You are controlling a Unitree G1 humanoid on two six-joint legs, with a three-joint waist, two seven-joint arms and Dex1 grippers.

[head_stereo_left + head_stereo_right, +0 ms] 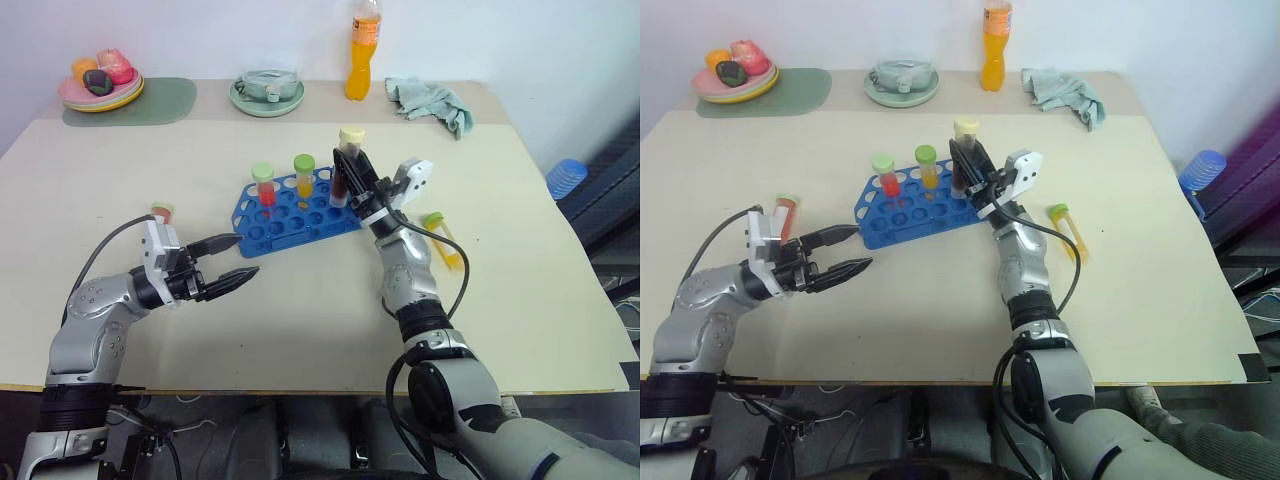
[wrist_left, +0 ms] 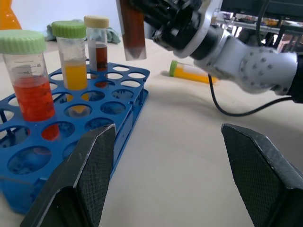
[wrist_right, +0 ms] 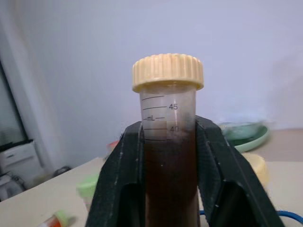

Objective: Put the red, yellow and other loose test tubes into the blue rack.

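Observation:
The blue rack (image 1: pixel 290 215) lies mid-table and holds a red tube (image 1: pixel 264 187), a yellow tube (image 1: pixel 304 177) and a brown tube (image 2: pixel 97 47). Just above the rack's right end, my right gripper (image 1: pixel 352 176) is shut on a second brown tube with a cream cap (image 1: pixel 351 136), held upright; it also shows close up as the brown tube (image 3: pixel 168 109). My left gripper (image 1: pixel 245 257) is open and empty, level with the table, just left of the rack's near corner. A loose yellow tube (image 1: pixel 443 241) lies to the right. A loose red tube (image 1: pixel 162 212) lies behind my left wrist.
At the back stand a plate of fruit (image 1: pixel 70 98) on a green mat (image 1: pixel 160 100), a green bowl (image 1: pixel 240 100), an orange bottle (image 1: pixel 364 55) and a crumpled cloth (image 1: pixel 430 102). A blue object (image 1: pixel 565 178) sits off the table's right edge.

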